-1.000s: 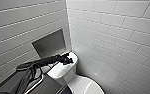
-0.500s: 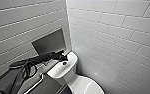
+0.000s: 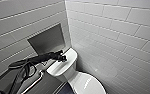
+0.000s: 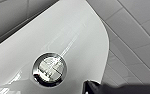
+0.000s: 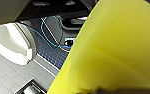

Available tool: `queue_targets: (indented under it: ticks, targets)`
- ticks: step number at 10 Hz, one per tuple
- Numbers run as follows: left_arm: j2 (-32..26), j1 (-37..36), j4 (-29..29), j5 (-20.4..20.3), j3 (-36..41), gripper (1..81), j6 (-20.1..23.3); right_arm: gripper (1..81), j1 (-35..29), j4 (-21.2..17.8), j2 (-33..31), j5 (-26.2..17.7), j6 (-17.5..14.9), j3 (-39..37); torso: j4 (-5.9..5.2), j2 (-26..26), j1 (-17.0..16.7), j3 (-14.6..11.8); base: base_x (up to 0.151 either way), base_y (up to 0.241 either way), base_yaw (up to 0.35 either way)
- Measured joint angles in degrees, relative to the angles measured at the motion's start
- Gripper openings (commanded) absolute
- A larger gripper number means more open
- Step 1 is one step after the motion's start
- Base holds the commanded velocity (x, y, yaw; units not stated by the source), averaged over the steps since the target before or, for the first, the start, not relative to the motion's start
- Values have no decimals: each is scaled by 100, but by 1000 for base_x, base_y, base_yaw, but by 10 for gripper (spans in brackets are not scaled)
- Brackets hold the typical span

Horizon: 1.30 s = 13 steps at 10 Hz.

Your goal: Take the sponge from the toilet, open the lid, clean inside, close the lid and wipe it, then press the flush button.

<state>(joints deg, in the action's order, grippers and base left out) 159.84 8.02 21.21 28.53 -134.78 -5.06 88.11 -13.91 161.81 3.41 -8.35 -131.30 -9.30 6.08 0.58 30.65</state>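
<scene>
The flush button (image 4: 49, 69), a silvery round disc set in the white tank top (image 3: 58, 68) of the toilet (image 3: 71, 75), lies uncovered. The left end effector (image 3: 62, 58) is poised just beside it rather than on it, and I cannot tell whether that end effector is open or closed. Over the last second it has drawn back to the left, uncovering the button, then come toward it again while the head view shifted slightly, but no press looks under way yet; with the lid (image 3: 89, 86) down, the task seems at its final step. The sponge (image 5: 116, 45), bright yellow, hangs away from the toilet above the floor (image 5: 6, 80), apparently gripped by the right end effector.
</scene>
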Motion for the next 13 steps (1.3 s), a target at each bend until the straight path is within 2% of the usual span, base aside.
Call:
queue_targets:
  ticks: [7,13]
  targets:
    - [361,-39,-421,0,-846,10,-1,10,-20,2,-1,17,0,-1,2,0,0,28,0,0,0]
    - [472,-150,-694,18,-1037,10,-74,10,-20,2,-1,17,0,-1,2,0,2,83,0,0,0]
